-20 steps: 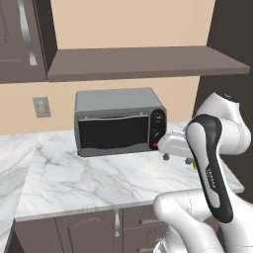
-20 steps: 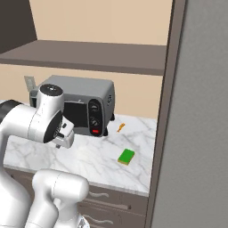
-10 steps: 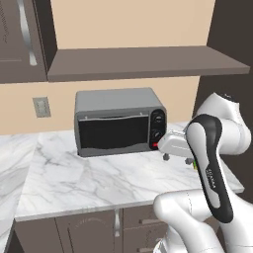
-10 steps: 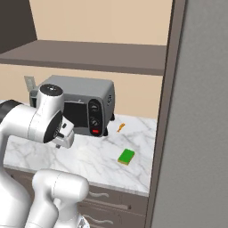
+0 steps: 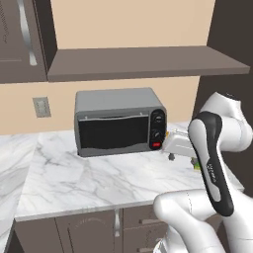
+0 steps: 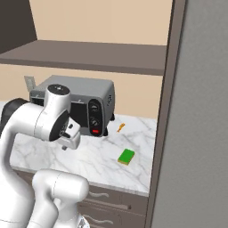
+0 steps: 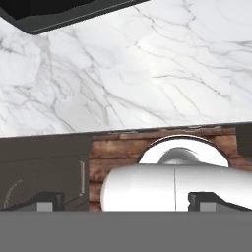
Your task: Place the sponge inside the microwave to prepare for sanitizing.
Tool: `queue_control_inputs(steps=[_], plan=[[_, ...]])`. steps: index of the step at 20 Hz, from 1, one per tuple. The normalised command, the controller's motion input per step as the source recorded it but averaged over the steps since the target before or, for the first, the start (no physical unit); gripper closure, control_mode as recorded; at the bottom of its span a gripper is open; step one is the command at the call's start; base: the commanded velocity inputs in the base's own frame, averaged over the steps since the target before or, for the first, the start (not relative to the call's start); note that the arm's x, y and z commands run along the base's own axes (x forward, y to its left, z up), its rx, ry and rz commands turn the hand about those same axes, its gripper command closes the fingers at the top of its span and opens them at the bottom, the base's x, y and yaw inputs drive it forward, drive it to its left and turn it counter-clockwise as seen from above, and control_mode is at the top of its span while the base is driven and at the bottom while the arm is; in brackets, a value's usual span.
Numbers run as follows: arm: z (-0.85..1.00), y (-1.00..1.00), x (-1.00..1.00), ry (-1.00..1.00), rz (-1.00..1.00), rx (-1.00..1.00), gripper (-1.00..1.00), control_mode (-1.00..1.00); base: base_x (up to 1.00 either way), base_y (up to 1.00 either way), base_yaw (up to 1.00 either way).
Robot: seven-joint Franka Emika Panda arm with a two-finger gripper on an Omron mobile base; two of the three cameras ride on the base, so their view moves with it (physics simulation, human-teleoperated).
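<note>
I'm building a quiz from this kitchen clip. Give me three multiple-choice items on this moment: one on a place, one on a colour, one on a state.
1. Where is the sponge?
A. On the marble counter, right of the box oven
B. On top of the box oven
C. On the shelf

2. What colour is the sponge?
A. Blue
B. Bright green
C. White

3. How is the gripper?
A. Shut on the sponge
B. Shut on nothing
C. Open, holding nothing

Answers: 1 A, the right base view shows it flat on the counter; 2 B, it is plainly green; 3 C, the fingertips stand wide apart in the hand view.
</note>
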Motion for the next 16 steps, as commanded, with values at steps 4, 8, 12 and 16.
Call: queue_control_inputs(steps=[4,8,12,16], plan=[[-0.08,-0.42,0.25,0.08,-0.04,-0.02,-1.0,-1.0,0.0,0.0,0.0],[-0.16,-0.4,0.29,0.03,-0.06,-0.05,-1.0,-1.0,0.0,0.0,0.0],[-0.22,-0.36,0.25,0.0,-0.03,-0.05,-1.0,-1.0,0.0,0.0,0.0],[-0.26,-0.33,0.24,0.03,0.02,0.0,-1.0,-1.0,0.0,0.0,0.0]])
